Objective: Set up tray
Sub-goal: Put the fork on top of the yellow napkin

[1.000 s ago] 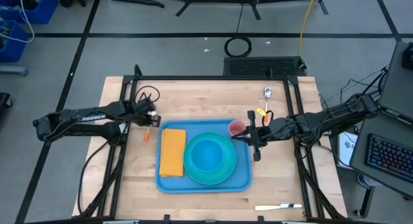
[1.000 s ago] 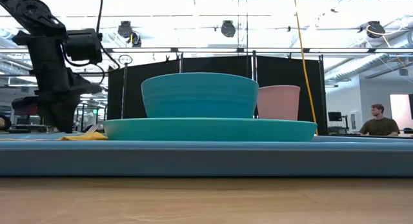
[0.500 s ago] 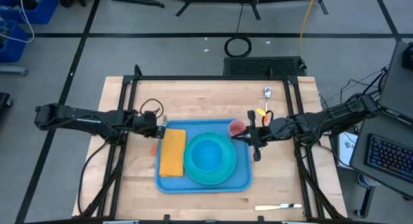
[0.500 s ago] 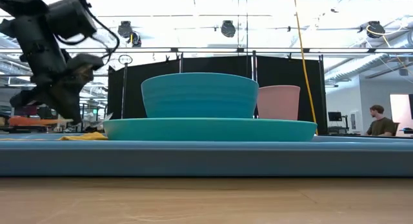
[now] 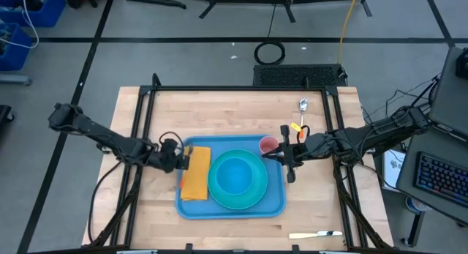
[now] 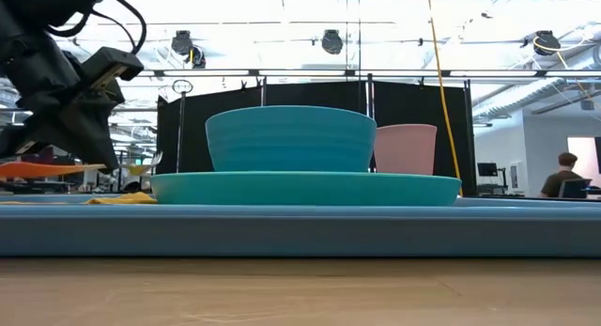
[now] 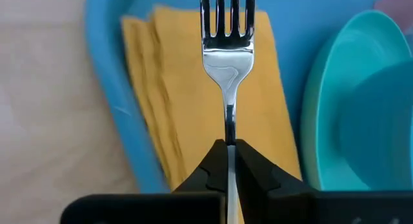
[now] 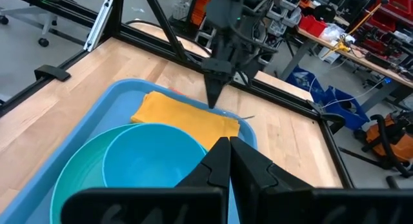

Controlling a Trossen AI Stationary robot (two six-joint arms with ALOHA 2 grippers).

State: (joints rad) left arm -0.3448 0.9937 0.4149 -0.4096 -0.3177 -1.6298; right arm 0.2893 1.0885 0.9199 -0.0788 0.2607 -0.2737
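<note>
Fork-placing step: my left gripper (image 7: 229, 146) clamped on fork (image 7: 227, 30), above napkin (image 7: 213, 95) in tray (image 5: 274, 203). Next I lower, release. Right gripper (image 5: 287, 157) pinched together, waiting beside cup (image 5: 268, 143).

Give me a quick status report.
Left tool shut on fork, over the napkin in the tray. Right tool shut, empty, at tray's right edge. Nothing blocking.

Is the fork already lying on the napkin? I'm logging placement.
No, the left gripper holds the fork by its handle, above the orange napkin.

Bright overhead lights glare; the near table edge blurs.
</note>
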